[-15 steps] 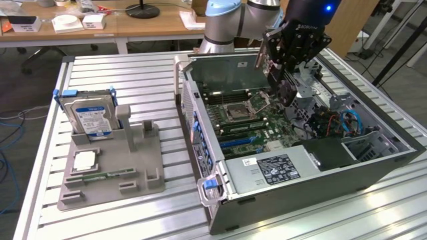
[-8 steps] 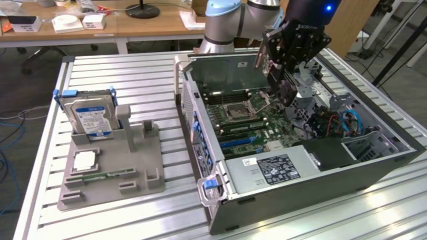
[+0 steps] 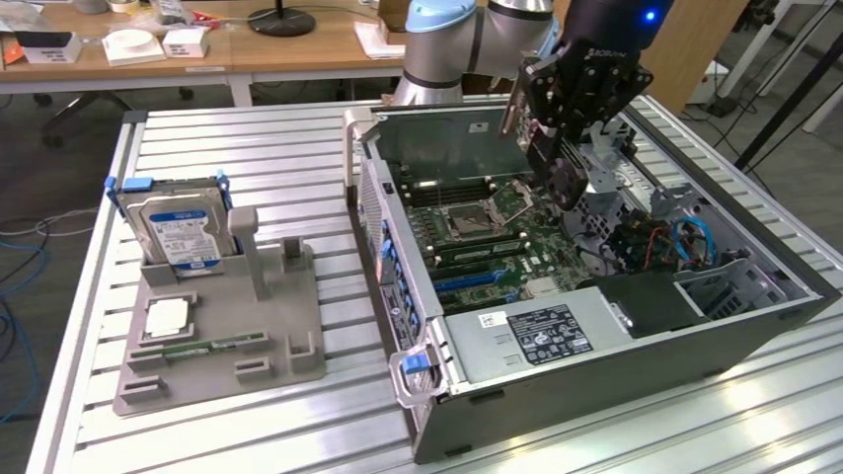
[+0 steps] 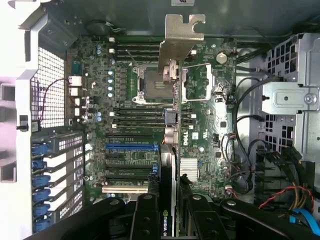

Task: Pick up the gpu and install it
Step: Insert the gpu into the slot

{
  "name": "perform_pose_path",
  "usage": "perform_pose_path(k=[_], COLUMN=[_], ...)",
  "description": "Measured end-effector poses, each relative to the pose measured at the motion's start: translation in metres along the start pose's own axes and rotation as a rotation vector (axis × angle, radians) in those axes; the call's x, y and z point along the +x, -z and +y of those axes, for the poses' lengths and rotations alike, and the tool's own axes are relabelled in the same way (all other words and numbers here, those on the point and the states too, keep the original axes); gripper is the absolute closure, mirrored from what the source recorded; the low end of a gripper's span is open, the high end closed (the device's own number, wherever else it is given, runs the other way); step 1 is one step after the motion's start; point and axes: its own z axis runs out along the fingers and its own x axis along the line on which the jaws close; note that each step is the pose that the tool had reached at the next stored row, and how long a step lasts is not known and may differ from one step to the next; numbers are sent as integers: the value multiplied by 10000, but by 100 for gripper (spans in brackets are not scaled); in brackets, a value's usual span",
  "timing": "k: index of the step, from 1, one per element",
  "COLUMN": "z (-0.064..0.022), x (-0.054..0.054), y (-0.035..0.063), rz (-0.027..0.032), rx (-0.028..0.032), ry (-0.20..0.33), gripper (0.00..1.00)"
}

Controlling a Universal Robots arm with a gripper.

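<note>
Gpu (image 3: 564,180), a thin dark circuit-board card with a silver metal bracket (image 4: 177,47) at one end, hangs in the jaws, which are closed partway onto its sides. It is above the green motherboard (image 4: 205,145) of the open grey computer case (image 3: 619,365) on the slatted metal bench (image 3: 264,148). Pickup looks done and placing is in hand. Seating calls for lining the card's edge up with the blue expansion slot (image 4: 131,147), since it runs crosswise to it.

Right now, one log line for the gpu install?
end effector: shut on gpu | gpu: held over motherboard of open case | slot: not seated
</note>
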Motion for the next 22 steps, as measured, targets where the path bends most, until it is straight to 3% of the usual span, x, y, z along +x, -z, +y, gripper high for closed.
perform_pose_path(k=[22], z=[0], x=[0], y=[0], rz=[47], rx=[16], ry=[1318], gripper=[74])
